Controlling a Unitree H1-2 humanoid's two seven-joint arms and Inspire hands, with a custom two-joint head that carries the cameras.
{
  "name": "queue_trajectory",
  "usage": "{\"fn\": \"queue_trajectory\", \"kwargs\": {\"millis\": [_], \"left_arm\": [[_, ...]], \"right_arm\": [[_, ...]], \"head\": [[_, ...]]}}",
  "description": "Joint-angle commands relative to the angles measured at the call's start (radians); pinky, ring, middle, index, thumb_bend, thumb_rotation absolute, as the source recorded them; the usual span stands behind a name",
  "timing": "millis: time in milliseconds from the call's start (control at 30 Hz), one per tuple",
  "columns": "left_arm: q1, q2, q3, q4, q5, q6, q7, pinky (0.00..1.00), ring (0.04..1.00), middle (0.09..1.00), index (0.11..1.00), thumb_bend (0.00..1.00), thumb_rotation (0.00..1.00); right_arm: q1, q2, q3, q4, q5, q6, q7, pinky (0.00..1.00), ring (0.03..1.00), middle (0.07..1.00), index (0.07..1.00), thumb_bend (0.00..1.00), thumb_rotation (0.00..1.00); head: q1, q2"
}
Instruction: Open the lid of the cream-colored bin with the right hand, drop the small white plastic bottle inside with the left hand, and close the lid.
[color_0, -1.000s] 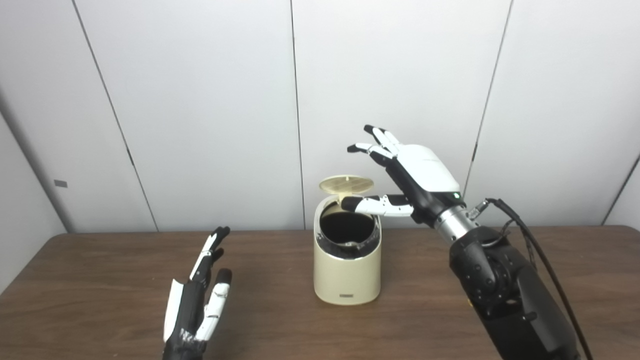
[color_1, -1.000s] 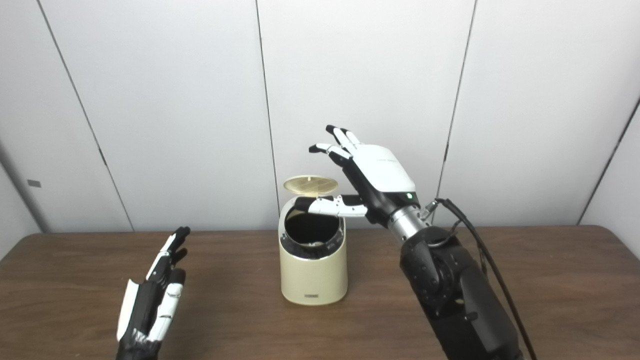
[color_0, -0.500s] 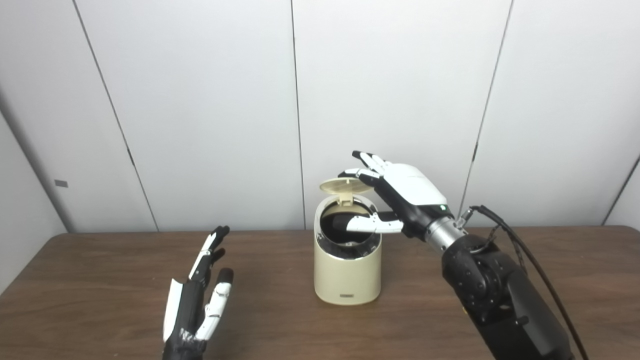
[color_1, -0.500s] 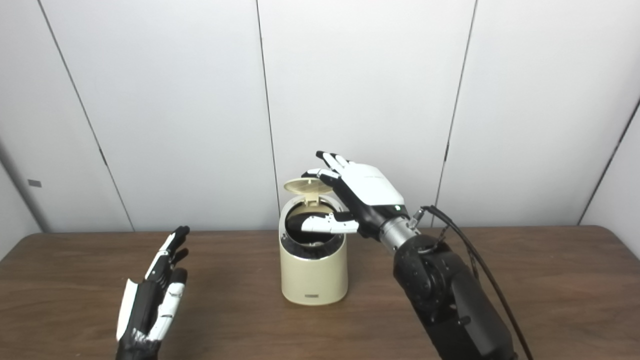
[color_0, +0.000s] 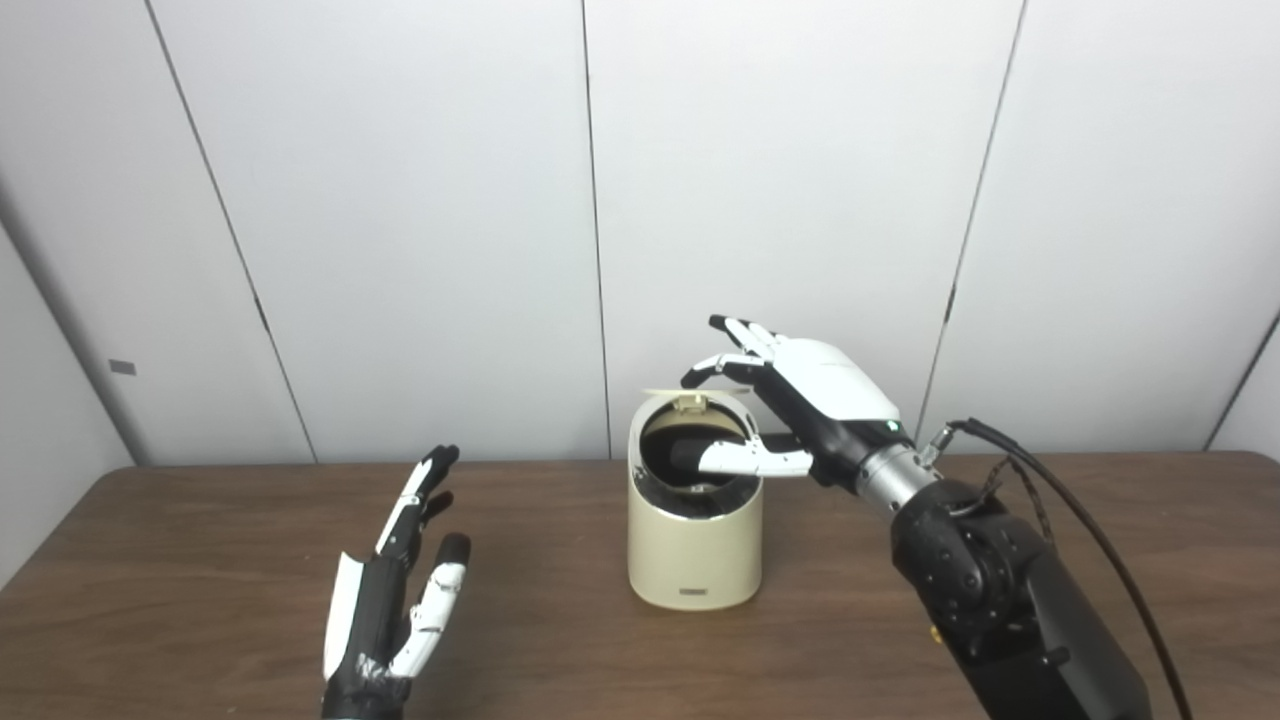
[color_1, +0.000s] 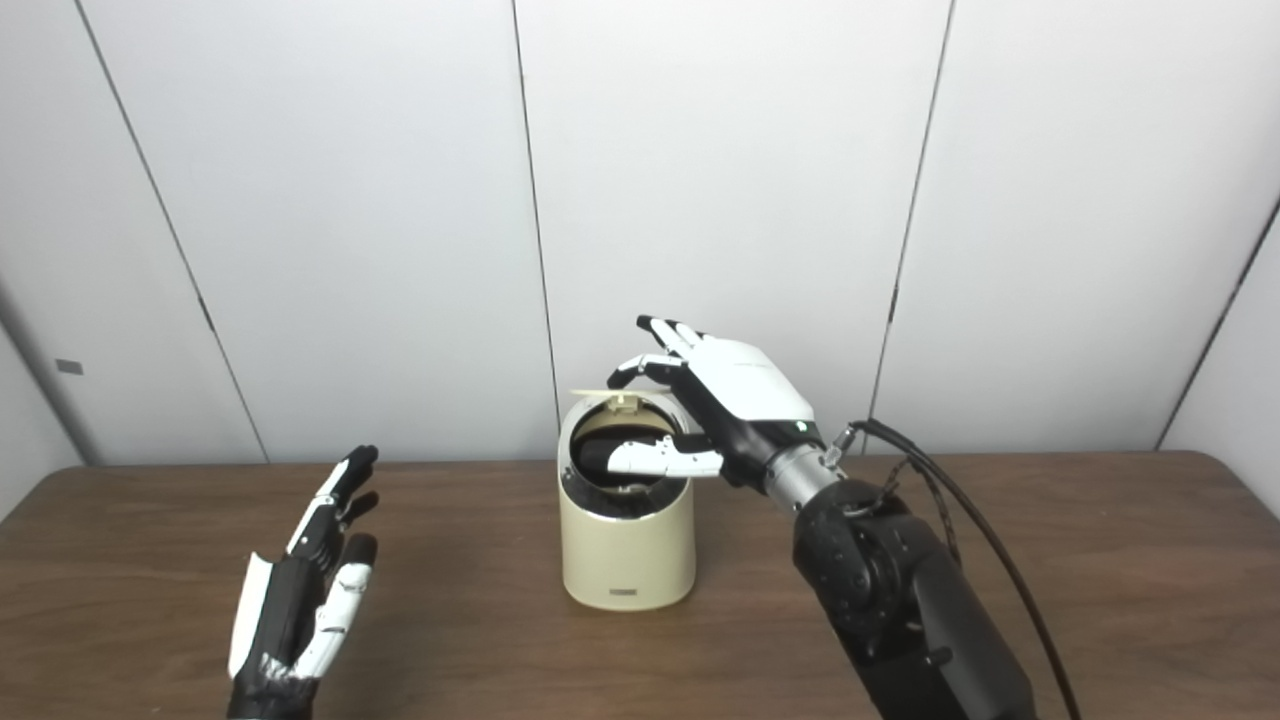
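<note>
The cream-colored bin (color_0: 693, 545) stands upright near the middle of the brown table. Its round lid (color_0: 690, 397) is tipped forward, nearly edge-on, over the dark opening. My right hand (color_0: 800, 395) is open above the bin. Its fingertips (color_0: 700, 372) rest on the lid's top, and its thumb (color_0: 735, 459) reaches across the front of the opening. My left hand (color_0: 395, 590) hovers open and empty over the table, left of the bin. A pale shape lies deep inside the bin; I cannot tell whether it is the small white bottle.
The brown table (color_0: 200, 560) runs across the whole view, with white wall panels (color_0: 400, 200) close behind it. A black cable (color_0: 1050, 500) loops off my right forearm.
My right hand came down from high above the bin onto the lid. The lid has swung from standing raised to nearly edge-on. The left hand barely moved.
</note>
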Motion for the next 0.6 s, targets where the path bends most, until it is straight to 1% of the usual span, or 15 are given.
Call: {"fn": "queue_trajectory", "kwargs": {"millis": [0,133,367,567], "left_arm": [[-0.027,0.013,0.004,-0.030,0.000,-0.021,0.003,0.89,0.949,0.963,0.924,0.46,0.83],[-0.029,0.014,0.006,-0.027,0.000,-0.021,-0.002,0.88,0.949,0.963,0.924,0.46,0.82],[-0.030,0.009,0.008,-0.028,-0.010,-0.021,-0.011,0.88,0.945,0.961,0.921,0.47,0.80],[-0.022,0.003,0.010,-0.040,0.001,-0.015,-0.014,0.88,0.944,0.962,0.925,0.47,0.81]], "right_arm": [[-0.025,0.001,-0.014,-0.044,0.004,0.003,-0.009,0.96,1.000,0.991,0.716,0.87,1.00],[-0.005,-0.002,-0.018,-0.053,0.017,0.007,-0.005,0.99,1.000,0.988,0.714,0.88,1.00],[0.025,-0.008,-0.032,-0.044,0.044,0.028,-0.005,0.99,1.000,0.983,0.719,0.87,1.00],[0.056,-0.013,-0.034,-0.060,0.057,0.042,0.005,1.00,1.000,0.983,0.728,0.86,1.00]], "head": [[-0.004,0.000],[-0.006,-0.001],[-0.006,0.005],[-0.003,0.017]]}}
